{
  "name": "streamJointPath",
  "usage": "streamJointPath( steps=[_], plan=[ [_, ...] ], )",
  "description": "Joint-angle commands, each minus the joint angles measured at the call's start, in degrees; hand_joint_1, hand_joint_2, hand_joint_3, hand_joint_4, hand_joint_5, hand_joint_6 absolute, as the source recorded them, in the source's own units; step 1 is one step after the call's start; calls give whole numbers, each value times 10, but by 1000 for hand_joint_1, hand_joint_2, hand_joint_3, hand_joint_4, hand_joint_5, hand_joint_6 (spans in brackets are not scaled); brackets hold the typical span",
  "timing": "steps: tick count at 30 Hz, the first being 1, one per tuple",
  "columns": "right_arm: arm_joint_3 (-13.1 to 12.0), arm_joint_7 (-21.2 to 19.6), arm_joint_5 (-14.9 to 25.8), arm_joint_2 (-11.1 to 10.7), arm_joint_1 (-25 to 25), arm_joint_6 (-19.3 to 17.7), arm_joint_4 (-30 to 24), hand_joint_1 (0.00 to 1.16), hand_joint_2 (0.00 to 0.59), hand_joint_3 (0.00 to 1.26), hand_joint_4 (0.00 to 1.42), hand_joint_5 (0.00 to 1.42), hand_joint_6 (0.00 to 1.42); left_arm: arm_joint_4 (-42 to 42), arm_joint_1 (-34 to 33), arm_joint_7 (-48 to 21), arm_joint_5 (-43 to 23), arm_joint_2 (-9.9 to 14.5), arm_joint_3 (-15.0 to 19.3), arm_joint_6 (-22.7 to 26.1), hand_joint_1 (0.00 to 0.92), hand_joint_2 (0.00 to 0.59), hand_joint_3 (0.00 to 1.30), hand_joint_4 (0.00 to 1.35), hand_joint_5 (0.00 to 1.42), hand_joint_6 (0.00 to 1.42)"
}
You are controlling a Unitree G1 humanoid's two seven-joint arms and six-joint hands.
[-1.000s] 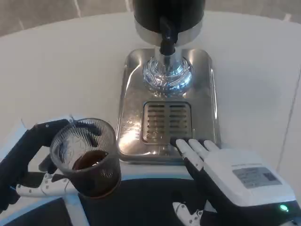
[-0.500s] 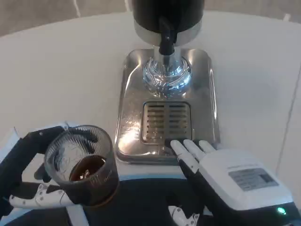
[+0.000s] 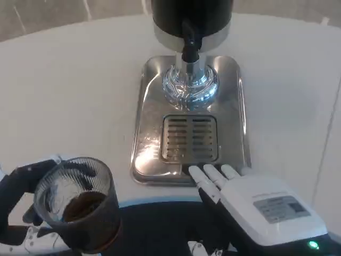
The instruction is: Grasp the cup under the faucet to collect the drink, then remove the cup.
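Head view. The left hand [image 3: 21, 205] sits at the lower left corner of the picture, its black fingers wrapped around the cup [image 3: 77, 210] and holding it. The cup is a clear ribbed tumbler, upright, with dark brown drink [image 3: 82, 205] pooled in its bottom. It is off to the left of the dispenser and well apart from the faucet [image 3: 190, 42]; its base is held clear of the white table [image 3: 69, 90].

The dispenser stands at the top centre: a black body with a chrome band, the black faucet pointing down above a shiny chrome column [image 3: 190, 88]. Below lies the steel drip tray [image 3: 146, 106] with a slotted grille [image 3: 190, 138] set in its near half. Nothing stands on the grille.

The right hand [image 3: 250, 200] lies at the lower right, white back up, a label visible on it. Its fingertips [image 3: 205, 176] appear at the near edge of the drip tray, but well above the rim. The fingers lie straight and slightly apart, holding nothing. A green light shows on the forearm at the bottom edge.
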Motion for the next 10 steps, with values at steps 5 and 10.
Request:
streamJointPath(
  steps=[5, 10],
  plan=[
    [17, -3, 1, 38, 19, -5, -9, 340, 568, 0, 0, 0, 0, -9, 2, -3, -10, 3, 4, 1, 581, 36, 976, 1179, 1334, 1424],
    [15, -4, 2, 38, 22, -6, -9, 345, 568, 0, 0, 0, 0, -13, 2, -1, -4, -1, 0, 3, 581, 36, 976, 1179, 1334, 1424]
  ],
)
